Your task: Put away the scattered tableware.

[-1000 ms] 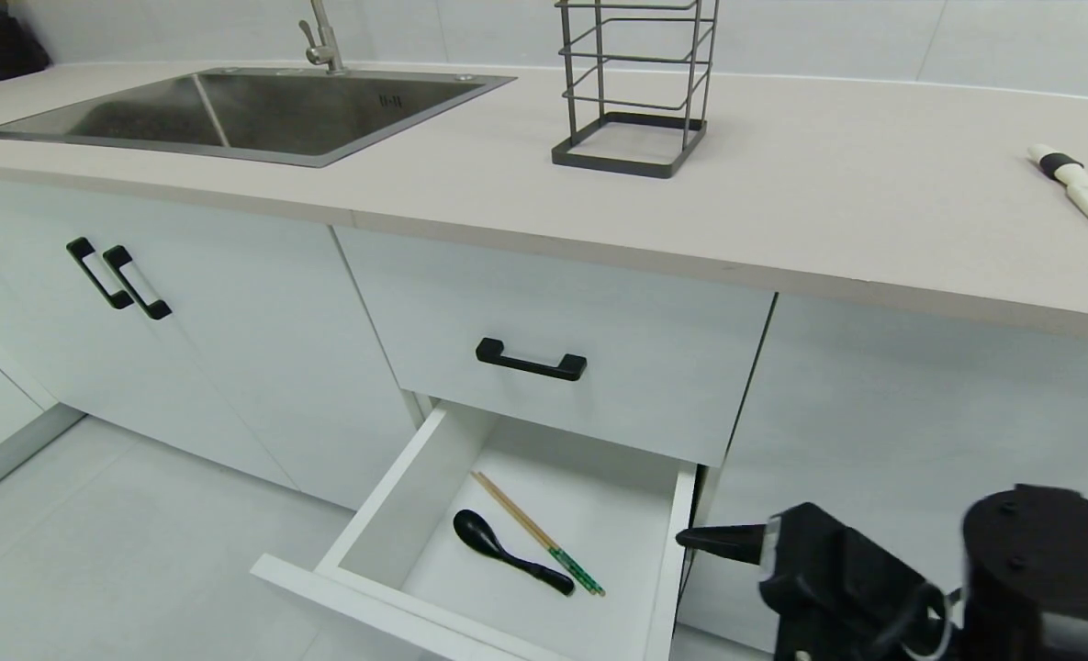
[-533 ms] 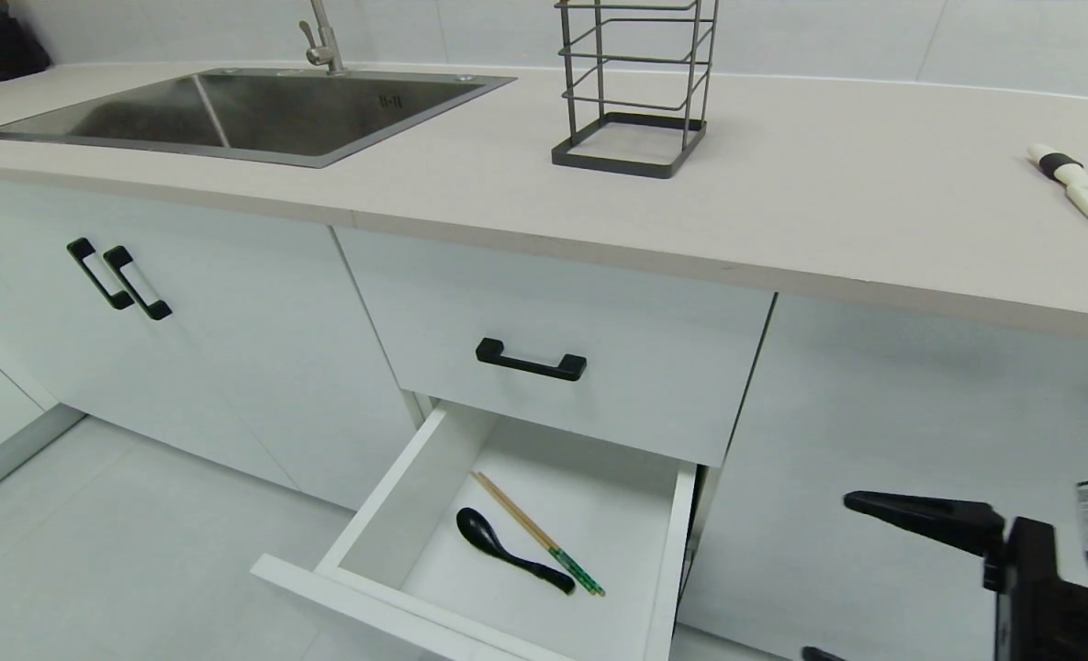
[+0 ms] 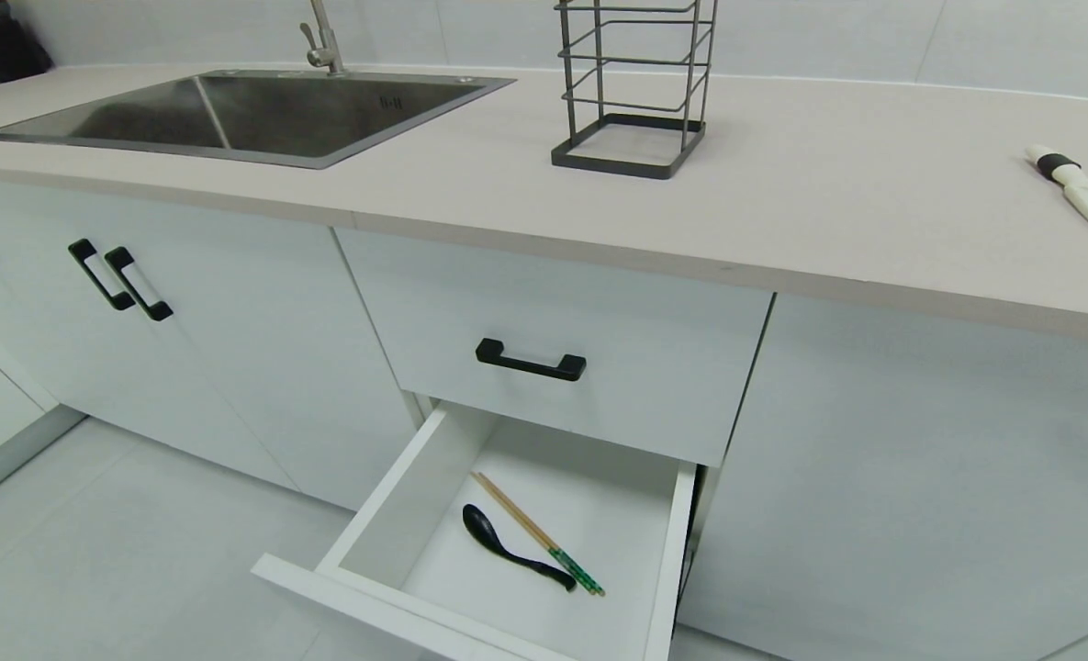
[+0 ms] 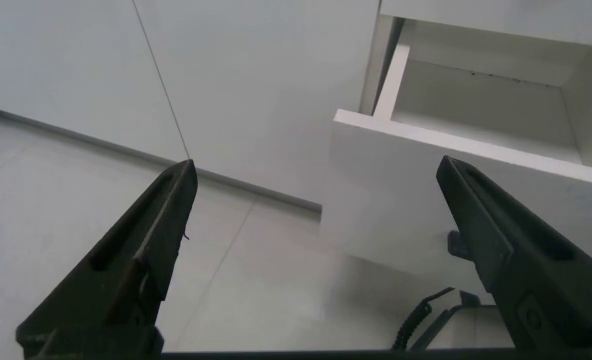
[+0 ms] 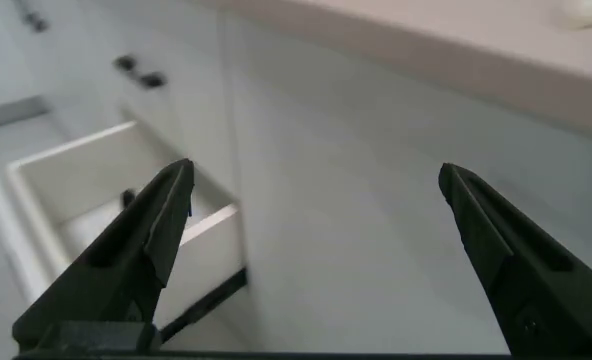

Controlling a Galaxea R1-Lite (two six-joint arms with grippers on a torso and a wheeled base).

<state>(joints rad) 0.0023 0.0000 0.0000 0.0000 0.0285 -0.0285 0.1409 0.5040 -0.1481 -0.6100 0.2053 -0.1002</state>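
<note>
In the head view the lower drawer (image 3: 386, 503) stands pulled out. A black spoon (image 3: 513, 549) lies in it, with a pair of wooden chopsticks (image 3: 536, 532) with green tips right beside it. A white knife with a black band (image 3: 1081, 193) lies on the counter at the far right. My left gripper (image 4: 316, 165) is open and holds nothing; it hangs low over the floor, facing the drawer's front panel (image 4: 456, 200). My right gripper (image 5: 316, 168) is also open with nothing in it, in front of the white cabinet face to the right of the drawer (image 5: 96, 190).
A steel sink (image 3: 231, 110) is set in the counter at the left. A dark wire rack (image 3: 631, 92) stands at the counter's middle. The upper drawer is closed, with a black handle (image 3: 531, 361). Grey floor lies below the cabinets.
My right gripper, low beside the drawer's right edge a second ago, has drawn back to the right and left the head view. The spoon and chopsticks stay in the drawer.
</note>
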